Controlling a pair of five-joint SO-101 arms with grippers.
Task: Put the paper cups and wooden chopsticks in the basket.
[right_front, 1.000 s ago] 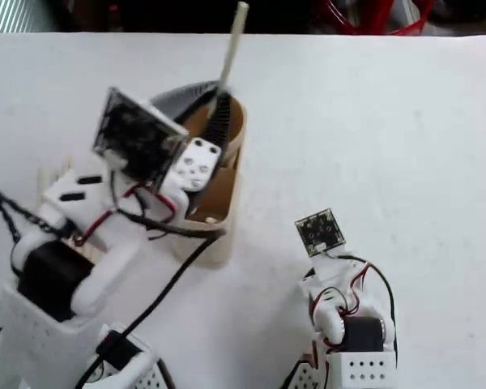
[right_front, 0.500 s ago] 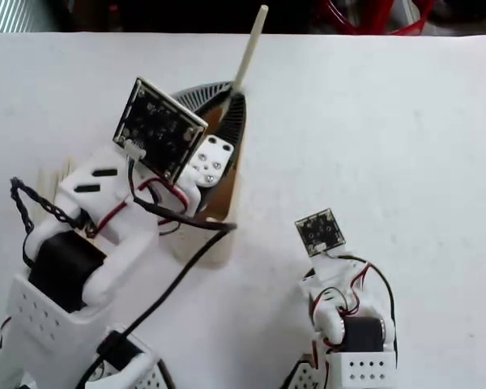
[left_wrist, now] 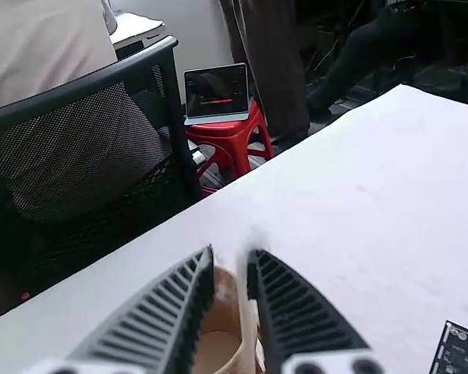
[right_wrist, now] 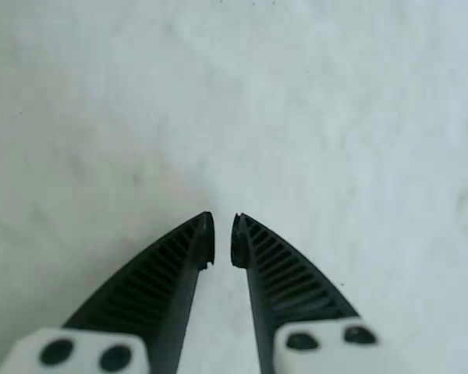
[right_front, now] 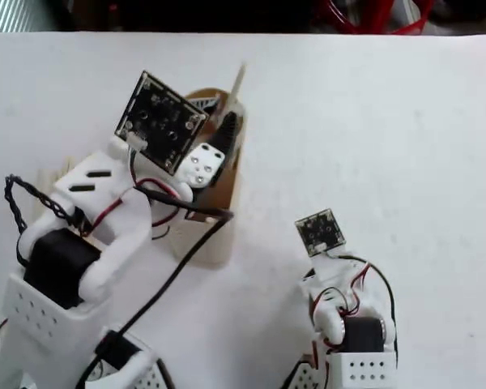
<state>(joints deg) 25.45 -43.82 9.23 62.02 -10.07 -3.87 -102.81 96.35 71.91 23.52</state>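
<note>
No text, label or number can be read.
The laptop screen (left_wrist: 215, 92) on the red stool (left_wrist: 232, 144) carries marks too small to make out, and the circuit boards on the left arm (right_front: 160, 123) and right arm (right_front: 320, 230) bear no legible print.

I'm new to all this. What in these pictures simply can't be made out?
- Basket contents: in the high view, the left arm covers most of the inside.
- Chopstick: the high view shows its tip; the rest is behind the left gripper.
- Whether that gripper grips it: the left wrist view is blurred there.
- Pale sticks beside the arm: in the high view, mostly under it, so uncountable.
</note>
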